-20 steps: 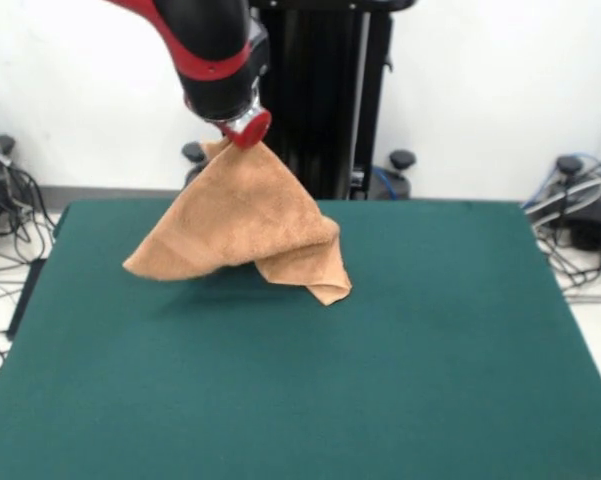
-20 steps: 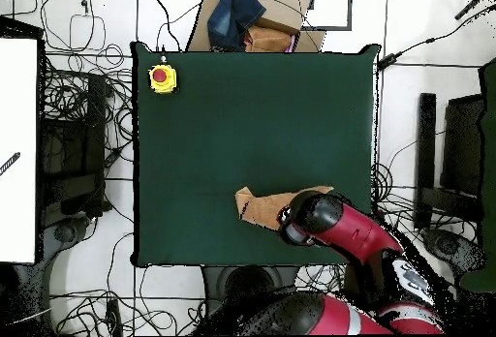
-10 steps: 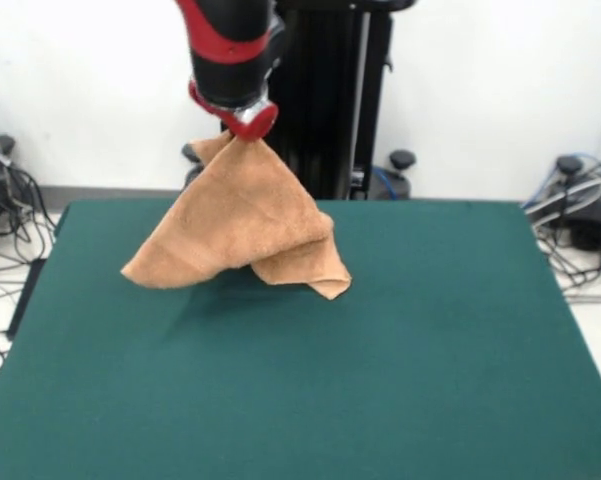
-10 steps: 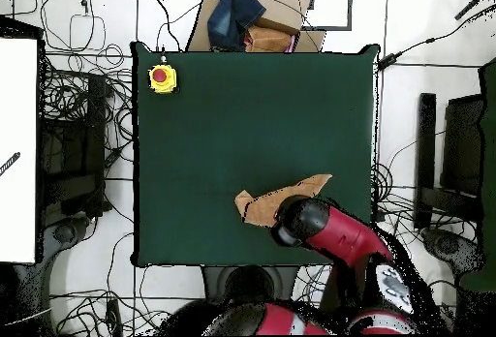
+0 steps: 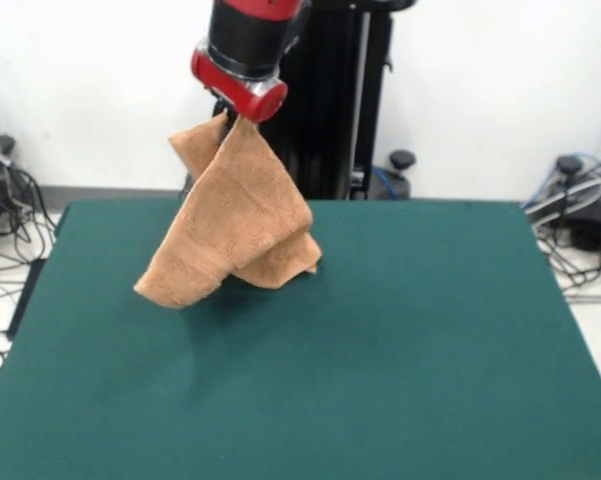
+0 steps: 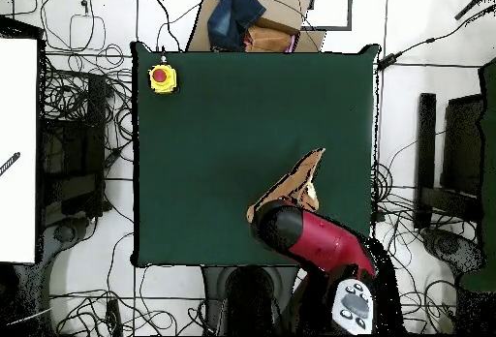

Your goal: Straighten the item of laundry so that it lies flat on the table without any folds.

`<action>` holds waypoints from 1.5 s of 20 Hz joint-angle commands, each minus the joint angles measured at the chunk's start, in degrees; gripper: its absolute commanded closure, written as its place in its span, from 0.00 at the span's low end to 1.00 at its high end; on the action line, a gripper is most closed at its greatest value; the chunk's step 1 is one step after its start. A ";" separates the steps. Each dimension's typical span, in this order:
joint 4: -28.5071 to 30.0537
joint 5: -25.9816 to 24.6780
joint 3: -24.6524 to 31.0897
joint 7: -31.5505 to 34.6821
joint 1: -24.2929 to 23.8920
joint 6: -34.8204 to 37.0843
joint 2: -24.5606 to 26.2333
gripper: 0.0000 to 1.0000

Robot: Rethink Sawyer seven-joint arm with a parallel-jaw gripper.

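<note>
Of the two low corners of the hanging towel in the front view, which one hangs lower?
The corner on the picture's left hangs lower on the towel; the corner on the right ends higher, near the table's far side. The end effector holds the towel's top.

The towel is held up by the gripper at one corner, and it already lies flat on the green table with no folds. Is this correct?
Not quite. The gripper does hold the towel by one corner, but the towel does not lie flat: the front view shows it hanging in a bunched, folded drape above the table.
</note>
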 commanded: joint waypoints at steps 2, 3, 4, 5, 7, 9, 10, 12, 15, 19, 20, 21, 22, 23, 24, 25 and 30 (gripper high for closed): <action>0.93 2.63 -0.09 11.58 -2.95 -2.17 -0.37 1.00; -0.71 0.95 1.12 8.19 -4.22 -1.52 -0.48 1.00; -2.34 -0.73 2.32 4.80 -5.50 -0.87 -0.58 1.00; -3.36 -2.08 4.42 1.52 -7.24 0.51 -0.99 1.00; -5.55 -5.66 10.66 -5.86 -11.81 0.21 -0.77 1.00; -6.76 -10.35 17.44 -10.91 -16.21 -3.97 -0.45 1.00; -7.04 -11.95 18.40 -10.91 -16.62 -5.14 -0.34 1.00; -6.50 -14.64 20.09 -9.62 -17.60 -6.85 -0.55 1.00; -7.30 -16.95 20.81 -6.66 -17.84 -6.55 0.38 1.00; -9.56 -19.38 21.40 -3.57 -18.06 -6.50 3.09 1.00; -9.91 -19.73 21.23 -3.05 -18.03 -6.36 3.40 1.00; -10.25 -20.08 21.06 -2.53 -18.00 -6.23 3.71 1.00; -10.42 -20.32 20.82 -1.99 -17.66 -6.04 3.66 1.00; -10.00 -20.38 20.57 -1.13 -17.29 -6.15 3.44 1.00; -9.14 -19.97 20.28 0.11 -16.45 -5.78 2.66 1.00; -8.05 -19.40 20.60 1.13 -15.87 -5.29 2.06 1.00; -2.55 -15.91 22.79 6.43 -12.18 -5.30 -1.43 1.00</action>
